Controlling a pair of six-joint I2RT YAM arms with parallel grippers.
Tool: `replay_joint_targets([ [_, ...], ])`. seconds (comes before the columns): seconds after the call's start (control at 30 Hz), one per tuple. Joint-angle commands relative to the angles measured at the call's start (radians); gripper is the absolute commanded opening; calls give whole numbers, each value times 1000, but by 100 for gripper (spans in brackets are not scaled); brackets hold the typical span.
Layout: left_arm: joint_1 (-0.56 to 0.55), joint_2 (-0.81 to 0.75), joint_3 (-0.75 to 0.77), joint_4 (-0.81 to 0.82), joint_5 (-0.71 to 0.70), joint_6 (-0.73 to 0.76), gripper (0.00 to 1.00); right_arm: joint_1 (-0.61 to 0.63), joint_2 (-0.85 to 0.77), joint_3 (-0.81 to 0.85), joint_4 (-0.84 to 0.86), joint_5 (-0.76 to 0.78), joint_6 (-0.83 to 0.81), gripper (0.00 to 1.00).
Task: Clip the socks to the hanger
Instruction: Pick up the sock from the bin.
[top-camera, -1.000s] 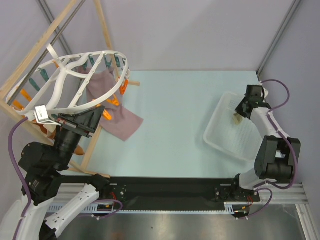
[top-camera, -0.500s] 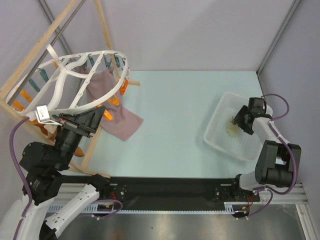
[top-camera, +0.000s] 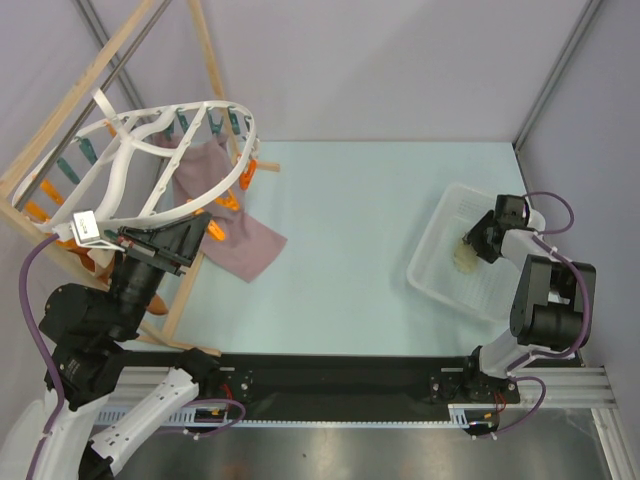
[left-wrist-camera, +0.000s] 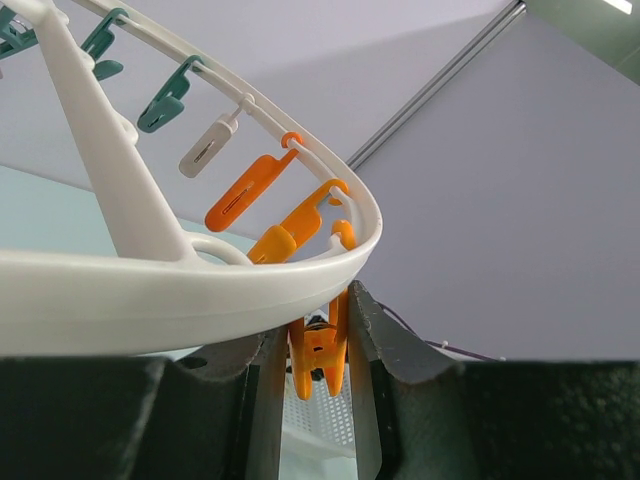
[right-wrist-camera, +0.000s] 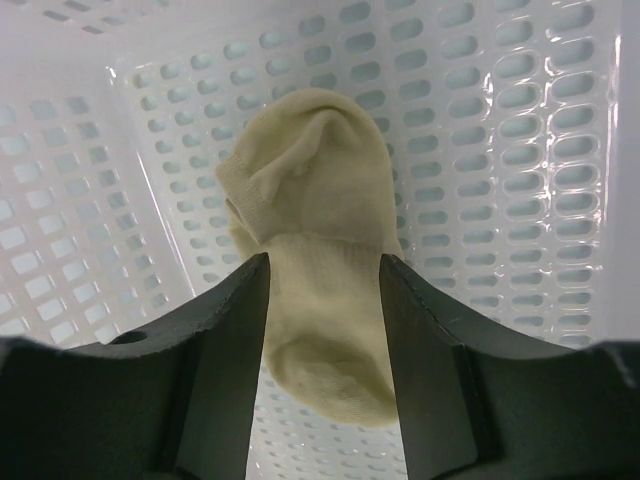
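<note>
The white oval hanger (top-camera: 130, 150) stands tilted at the far left, with teal and orange pegs along its rim (left-wrist-camera: 150, 290). Just under that rim, my left gripper (top-camera: 200, 232) (left-wrist-camera: 317, 330) is shut on an orange peg (left-wrist-camera: 318, 355). A pale cream-yellow sock (top-camera: 465, 256) (right-wrist-camera: 315, 250) lies in the white perforated basket (top-camera: 430, 272) on the right. My right gripper (top-camera: 479, 243) (right-wrist-camera: 325, 265) is down in the basket and open. One finger stands on each side of the sock. No second sock is in view.
A mauve-pink cloth (top-camera: 245, 240) hangs from the hanger's pegs and spreads onto the table. A wooden rack (top-camera: 213, 60) frames the hanger at the left. An orange-brown cloth (top-camera: 95, 262) shows beneath it. The basket walls (right-wrist-camera: 520, 150) close round my right gripper.
My right gripper has come down from above the basket's far side into the basket and now straddles the sock. The left arm and hanger have not moved.
</note>
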Motion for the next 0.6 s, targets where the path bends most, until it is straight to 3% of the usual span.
replay_joint_targets([
  [0.0, 0, 0, 5, 12, 51, 10, 0, 6, -13, 5, 43, 80, 13, 52],
  [0.33, 1, -3, 1, 2, 56, 0, 0, 29, 105, 19, 55, 154, -27, 50],
  [0.5, 0, -9, 1, -9, 50, -5, 0, 46, 115, 48, 32, 200, -44, 43],
  [0.57, 1, -9, 1, -20, 45, -8, 0, 46, 113, 53, 29, 194, -59, 31],
])
